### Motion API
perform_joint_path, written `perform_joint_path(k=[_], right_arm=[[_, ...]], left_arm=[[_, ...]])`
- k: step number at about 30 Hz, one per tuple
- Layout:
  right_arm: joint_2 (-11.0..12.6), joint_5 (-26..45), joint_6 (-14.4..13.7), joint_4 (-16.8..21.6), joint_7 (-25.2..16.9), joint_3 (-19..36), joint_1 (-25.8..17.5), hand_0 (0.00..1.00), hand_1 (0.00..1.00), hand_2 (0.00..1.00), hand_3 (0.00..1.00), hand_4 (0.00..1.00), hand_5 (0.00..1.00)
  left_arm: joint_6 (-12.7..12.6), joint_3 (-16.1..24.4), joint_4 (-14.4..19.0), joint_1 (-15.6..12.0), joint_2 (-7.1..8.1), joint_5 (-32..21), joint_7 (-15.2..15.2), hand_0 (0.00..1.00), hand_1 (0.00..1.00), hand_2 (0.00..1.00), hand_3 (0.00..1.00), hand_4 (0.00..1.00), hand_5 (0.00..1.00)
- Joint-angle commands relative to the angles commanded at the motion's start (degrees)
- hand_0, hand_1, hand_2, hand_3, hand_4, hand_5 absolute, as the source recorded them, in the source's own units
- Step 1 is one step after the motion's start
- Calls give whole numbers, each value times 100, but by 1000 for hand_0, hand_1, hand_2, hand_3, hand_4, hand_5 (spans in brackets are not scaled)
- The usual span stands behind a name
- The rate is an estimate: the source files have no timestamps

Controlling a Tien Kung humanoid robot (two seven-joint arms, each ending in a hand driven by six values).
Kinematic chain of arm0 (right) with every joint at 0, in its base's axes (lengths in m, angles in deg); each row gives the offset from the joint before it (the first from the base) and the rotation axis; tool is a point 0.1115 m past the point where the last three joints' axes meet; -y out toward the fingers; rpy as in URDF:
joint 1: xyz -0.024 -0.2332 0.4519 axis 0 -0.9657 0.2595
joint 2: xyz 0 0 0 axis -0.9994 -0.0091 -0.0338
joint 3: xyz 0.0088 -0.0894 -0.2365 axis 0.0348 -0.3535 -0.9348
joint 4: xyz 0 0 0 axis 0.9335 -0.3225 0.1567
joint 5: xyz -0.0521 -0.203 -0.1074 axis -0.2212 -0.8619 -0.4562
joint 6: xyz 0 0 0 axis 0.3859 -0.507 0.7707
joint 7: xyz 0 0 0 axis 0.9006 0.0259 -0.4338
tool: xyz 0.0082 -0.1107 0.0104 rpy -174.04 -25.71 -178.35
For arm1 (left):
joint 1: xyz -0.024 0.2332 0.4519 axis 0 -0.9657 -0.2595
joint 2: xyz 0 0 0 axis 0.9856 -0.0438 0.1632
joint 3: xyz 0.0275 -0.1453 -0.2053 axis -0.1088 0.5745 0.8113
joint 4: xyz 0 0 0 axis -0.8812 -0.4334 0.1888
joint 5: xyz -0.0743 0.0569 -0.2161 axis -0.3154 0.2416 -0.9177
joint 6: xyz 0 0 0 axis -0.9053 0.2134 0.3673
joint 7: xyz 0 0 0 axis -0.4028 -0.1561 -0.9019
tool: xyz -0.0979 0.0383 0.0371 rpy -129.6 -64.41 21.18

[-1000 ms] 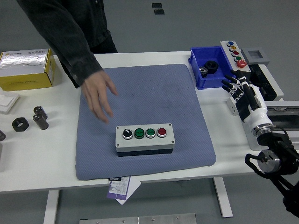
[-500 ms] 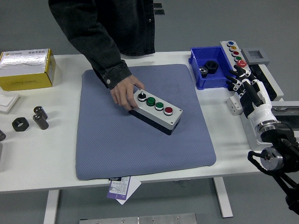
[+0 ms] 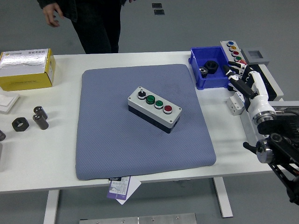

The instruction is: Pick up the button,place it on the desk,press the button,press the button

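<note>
One four-button control box [image 3: 154, 109] lies at an angle on the blue mat [image 3: 140, 154], in the middle of the counter [image 3: 56, 158]. The right hand [image 3: 237, 80] hovers beside the blue bin [image 3: 196, 74], fingers released and holding nothing. Two black cylinders [image 3: 40, 117] stand at the left.

grey button box [image 3: 154, 109] | blue-grey mat [image 3: 140, 126] | blue bin [image 3: 211, 70] | yellow carton [image 3: 26, 70]

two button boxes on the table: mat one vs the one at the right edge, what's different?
The button box on the mat has four controls: a black selector knob, two green buttons and a red one; the right-edge box has five, blue, yellow and red among them. The mat box lies diagonally on the blue mat; the right-edge box runs front to back beside the blue bin, under the right hand. Both are grey with one row of controls.
</note>
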Motion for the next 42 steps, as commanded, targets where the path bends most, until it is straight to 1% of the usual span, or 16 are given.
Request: perform_joint_path(k=[1, 2, 7, 8, 10, 13, 14, 15, 17, 24, 25, 26, 28, 33, 35, 42], right_arm=[[-23, -201, 111, 15, 194, -106, 116, 808, 716, 716, 721, 813, 371], [-66, -442, 248, 28, 434, -233, 257, 856, 825, 871, 987, 927, 434], [-336, -1542, 910, -5, 1534, -834, 912, 856, 825, 871, 987, 927, 434], [-366, -1783, 1037, 17, 1775, -949, 1039, 998, 998, 998, 998, 997, 386], [-391, -2230, 1196, 92, 2222, -1104, 1249, 998, 998, 998, 998, 997, 386], [-388, -2854, 1227, 215, 2830, -1242, 1403, 998, 998, 998, 998, 997, 386], [-384, -3094, 1198, 250, 3039, -1276, 1423, 998, 998, 998, 998, 998, 366], [-382, -3301, 1143, 273, 3202, -1303, 1433, 998, 998, 998, 998, 998, 366], [-378, -3782, 904, 313, 3541, -1355, 1447, 998, 998, 998, 998, 998, 366], [-402, -5329, -53, 414, 3580, -1533, 1511, 998, 998, 998, 998, 998, 372], [-402, -5535, -159, 426, 3580, -1559, 1516, 998, 998, 998, 998, 998, 372], [-401, -5767, -265, 441, 3580, -1593, 1525, 998, 998, 998, 998, 998, 395], [-405, -6169, -380, 459, 3580, -1673, 1549, 998, 998, 998, 998, 998, 395], [-446, -6943, -409, 408, 3580, -1897, 1634, 998, 998, 998, 998, 998, 393], [-465, -7068, -382, 372, 3580, -1967, 1651, 998, 998, 998, 998, 998, 393], [-559, -6612, -90, 207, 3580, -2280, 1717, 998, 998, 998, 998, 998, 390]], left_arm=[[-1, 19, 1, -3, -8, 15, -8, 716, 698, 620, 623, 715, 229], [-2, 40, 1, -2, -16, 33, -15, 715, 698, 620, 623, 715, 229], [0, 25, -4, 45, -36, 11, 6, 715, 698, 620, 623, 715, 229], [1, 12, -5, 52, -38, -3, 14, 715, 698, 620, 623, 715, 229], [0, 11, -6, 51, -39, -10, 15, 715, 698, 620, 623, 715, 229], [-6, 29, -3, 26, -38, -7, 4, 715, 698, 620, 623, 715, 229], [-9, 39, -1, 15, -38, -5, -2, 716, 698, 620, 623, 715, 229], [-11, 44, 0, 5, -37, -6, -6, 716, 698, 620, 623, 715, 229], [-14, 55, 1, -6, -37, -5, -11, 716, 698, 620, 623, 715, 229], [-16, 79, -1, 14, -34, 20, -13, 715, 698, 620, 623, 715, 229], [-15, 84, 0, 16, -35, 30, -17, 715, 698, 620, 623, 715, 229], [-15, 93, 1, 17, -38, 47, -23, 716, 698, 620, 623, 715, 228], [-15, 101, 3, 17, -41, 59, -28, 716, 698, 620, 623, 715, 228], [-19, 109, 5, 24, -40, 68, -33, 715, 698, 620, 623, 715, 228], [-19, 109, 6, 29, -40, 65, -32, 715, 698, 620, 623, 715, 228], [-23, 141, 13, 28, -46, 91, -54, 715, 698, 619, 622, 714, 227]])
